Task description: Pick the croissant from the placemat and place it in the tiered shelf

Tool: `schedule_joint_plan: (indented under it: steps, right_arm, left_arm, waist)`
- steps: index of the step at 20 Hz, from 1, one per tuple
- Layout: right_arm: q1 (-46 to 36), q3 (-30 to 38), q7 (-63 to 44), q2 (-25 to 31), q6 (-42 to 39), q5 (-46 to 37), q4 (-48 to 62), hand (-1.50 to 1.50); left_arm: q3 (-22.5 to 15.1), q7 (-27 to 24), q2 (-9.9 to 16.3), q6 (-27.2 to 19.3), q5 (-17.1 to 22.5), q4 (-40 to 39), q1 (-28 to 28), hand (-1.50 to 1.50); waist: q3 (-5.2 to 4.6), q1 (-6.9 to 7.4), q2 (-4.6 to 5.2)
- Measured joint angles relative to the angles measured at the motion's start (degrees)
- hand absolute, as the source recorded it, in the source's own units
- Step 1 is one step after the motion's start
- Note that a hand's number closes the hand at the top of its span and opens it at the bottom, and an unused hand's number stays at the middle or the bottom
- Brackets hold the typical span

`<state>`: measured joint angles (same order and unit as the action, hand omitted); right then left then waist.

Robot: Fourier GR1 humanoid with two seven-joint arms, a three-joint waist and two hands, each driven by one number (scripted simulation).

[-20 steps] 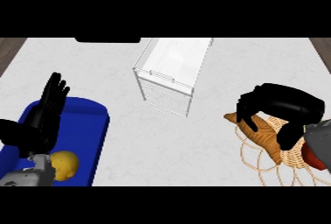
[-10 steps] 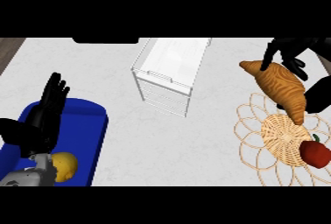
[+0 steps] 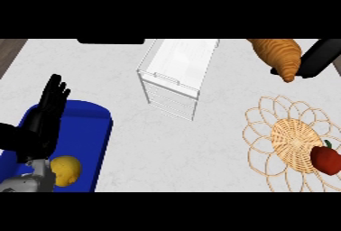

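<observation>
The golden-brown croissant [image 3: 278, 54] hangs in the air at the top right, its tip pointing down, to the right of the shelf. My right hand [image 3: 315, 58] is shut on its right side and partly runs out of view. The tiered shelf [image 3: 174, 72], a white wire frame with a flat top, stands at the middle back of the counter. The woven placemat [image 3: 283, 140] lies at the right, below the croissant. My left hand [image 3: 45, 118] rests open, fingers up, at the left over a blue tray.
A red fruit [image 3: 326, 159] sits on the placemat's right part. The blue tray [image 3: 83, 131] at the lower left holds a yellow lemon [image 3: 65, 170]. A dark object [image 3: 110, 41] lies at the counter's back edge.
My right hand closed on the croissant at the placemat, lifted it off and carried it farther back and higher, to the shelf's right. The left hand has not moved.
</observation>
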<state>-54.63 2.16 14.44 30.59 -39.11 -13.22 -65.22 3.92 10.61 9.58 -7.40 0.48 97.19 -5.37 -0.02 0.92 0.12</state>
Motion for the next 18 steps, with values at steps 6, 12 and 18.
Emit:
schedule_joint_plan:
  steps: [6, 12, 18]
  right_arm:
    - [-6.11, -0.57, -0.13, -6.07, 5.93, -3.8, 9.54, 1.5]
    - [-10.24, -0.83, 4.34, -10.87, 12.79, -7.8, 19.59, 1.5]
    - [-14.26, 0.14, 9.3, -14.98, 19.38, -10.21, 29.7, 1.5]
  left_arm:
    - [-0.14, -0.79, -0.65, -0.1, -0.64, -1.28, -0.68, 0.0]
    - [-0.35, -1.63, -1.23, 0.12, -0.92, -1.38, -0.12, 0.0]
    - [0.15, -1.6, -0.87, 0.62, -0.88, -1.83, -0.96, 0.0]
  waist:
    - [0.0, 0.22, 0.13]
    - [0.0, 0.51, 0.26]
    - [0.01, 0.82, 0.43]
